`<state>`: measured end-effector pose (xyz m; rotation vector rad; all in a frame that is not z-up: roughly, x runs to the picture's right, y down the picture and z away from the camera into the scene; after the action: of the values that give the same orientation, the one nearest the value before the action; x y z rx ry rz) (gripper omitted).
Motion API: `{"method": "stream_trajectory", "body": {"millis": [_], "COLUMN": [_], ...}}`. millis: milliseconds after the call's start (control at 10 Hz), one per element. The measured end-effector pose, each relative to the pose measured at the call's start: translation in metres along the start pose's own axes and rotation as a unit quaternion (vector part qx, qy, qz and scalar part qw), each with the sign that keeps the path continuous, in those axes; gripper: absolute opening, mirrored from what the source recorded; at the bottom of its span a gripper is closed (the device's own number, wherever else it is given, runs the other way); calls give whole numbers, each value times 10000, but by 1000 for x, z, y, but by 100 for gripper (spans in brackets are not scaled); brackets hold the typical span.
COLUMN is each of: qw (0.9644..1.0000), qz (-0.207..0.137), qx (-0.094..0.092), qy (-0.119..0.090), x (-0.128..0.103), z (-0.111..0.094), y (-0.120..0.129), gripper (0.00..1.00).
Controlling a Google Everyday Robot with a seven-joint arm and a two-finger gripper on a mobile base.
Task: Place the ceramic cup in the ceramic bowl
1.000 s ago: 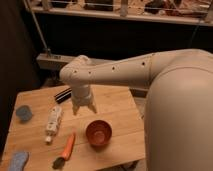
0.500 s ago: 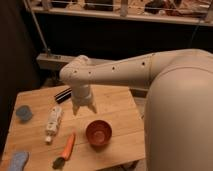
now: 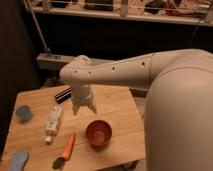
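Note:
The small blue-grey ceramic cup point(image 3: 23, 113) stands near the left edge of the wooden table point(image 3: 117, 107). The reddish-brown ceramic bowl point(image 3: 98, 133) sits at the table's front, right of centre, with nothing in it. My gripper point(image 3: 84, 108) hangs from the white arm over the middle of the table, just above and left of the bowl and well to the right of the cup. It holds nothing that I can see.
A white tube-shaped bottle point(image 3: 53, 122) lies between cup and bowl. An orange carrot-like piece point(image 3: 67, 148) lies at the front. A speckled blue pad point(image 3: 18, 161) lies at the front left corner. A black object point(image 3: 63, 95) lies behind the gripper. A railing runs behind.

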<state>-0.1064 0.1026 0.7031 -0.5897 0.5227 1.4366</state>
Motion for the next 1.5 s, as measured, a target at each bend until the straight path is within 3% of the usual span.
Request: {"method": "stream_trajectory", "body": {"millis": [1000, 1200, 1300, 1500], "qw": [10000, 9992, 9954, 9873], "qz": [-10, -266, -728, -1296], "qx": [1, 48, 62, 35], "qy": [-8, -295, -621, -922], "x": [0, -17, -37, -55], "z": [0, -6, -10, -15], "y": [0, 3, 16, 39], "gripper": [65, 65, 65, 65]}}
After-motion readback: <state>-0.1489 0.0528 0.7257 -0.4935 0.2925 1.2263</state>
